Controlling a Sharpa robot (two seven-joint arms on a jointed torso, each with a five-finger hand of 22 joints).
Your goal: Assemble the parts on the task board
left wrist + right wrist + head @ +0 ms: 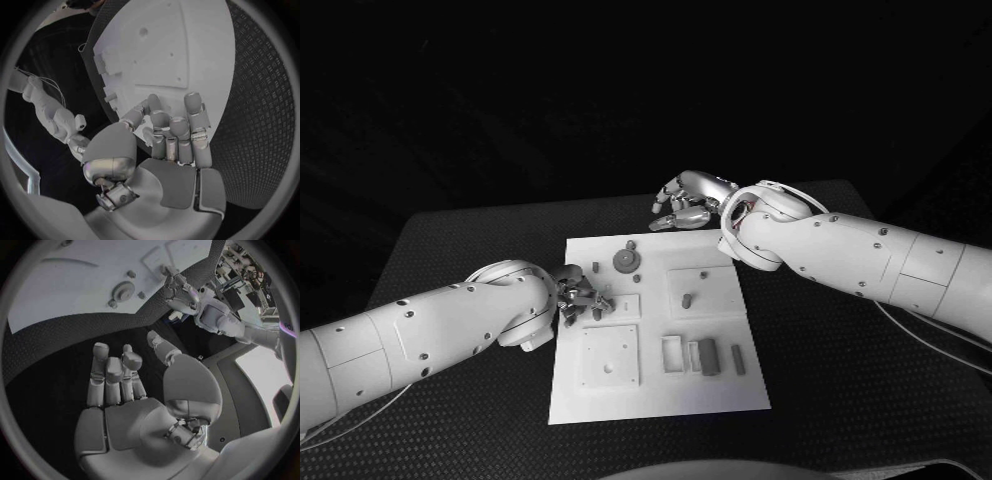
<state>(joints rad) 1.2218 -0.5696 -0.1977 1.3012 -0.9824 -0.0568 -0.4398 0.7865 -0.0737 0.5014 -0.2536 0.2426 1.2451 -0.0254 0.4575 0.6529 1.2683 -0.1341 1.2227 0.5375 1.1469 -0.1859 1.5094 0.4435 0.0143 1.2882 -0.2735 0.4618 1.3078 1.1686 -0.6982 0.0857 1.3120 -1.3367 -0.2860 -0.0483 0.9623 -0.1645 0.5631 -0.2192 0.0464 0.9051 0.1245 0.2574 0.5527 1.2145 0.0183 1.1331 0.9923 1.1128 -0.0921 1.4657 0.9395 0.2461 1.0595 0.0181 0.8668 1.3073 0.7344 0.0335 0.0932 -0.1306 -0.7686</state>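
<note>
Assembly partly begun, loose parts left on the board

In the head view the task board (653, 390) fills the centre of the frame; a gear (629, 260) and small pegs (596, 266) sit in its upper part, while several loose bars (708, 356) lie unplaced at its lower right beside an open slot, so most of the work seems still ahead. The left hand (580, 296) is at the board's left edge with fingers curled in, and whether they pinch a small part cannot be told. The right hand (687, 202) hangs over the black table (459, 240) just above the board's upper right corner, fingers loosely apart and holding nothing.
</note>
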